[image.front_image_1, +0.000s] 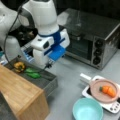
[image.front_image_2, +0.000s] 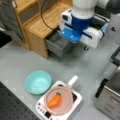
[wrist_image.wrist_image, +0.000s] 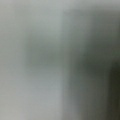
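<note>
My gripper (image.front_image_1: 48, 65) hangs under the white and blue wrist, well above the counter, beside the open grey drawer (image.front_image_1: 48, 81) of the wooden cabinet (image.front_image_1: 20, 95). Inside the drawer lie a yellow-orange vegetable (image.front_image_1: 19, 66) and a green vegetable (image.front_image_1: 32, 74), both to the gripper's left in a front view. Seen from the opposite side in a front view, the gripper (image.front_image_2: 86, 47) shows as a small dark tip below the wrist, to the right of the drawer (image.front_image_2: 58, 44), and the wrist body hides the drawer's contents. The wrist view is a plain grey blur with no fingers to make out.
A steel toaster oven (image.front_image_1: 92, 37) stands behind the arm. On the grey counter sit a teal bowl (image.front_image_1: 87, 110) and a white hob (image.front_image_1: 111, 107) carrying a pink pan (image.front_image_1: 100, 96) with a carrot (image.front_image_1: 108, 91) in it.
</note>
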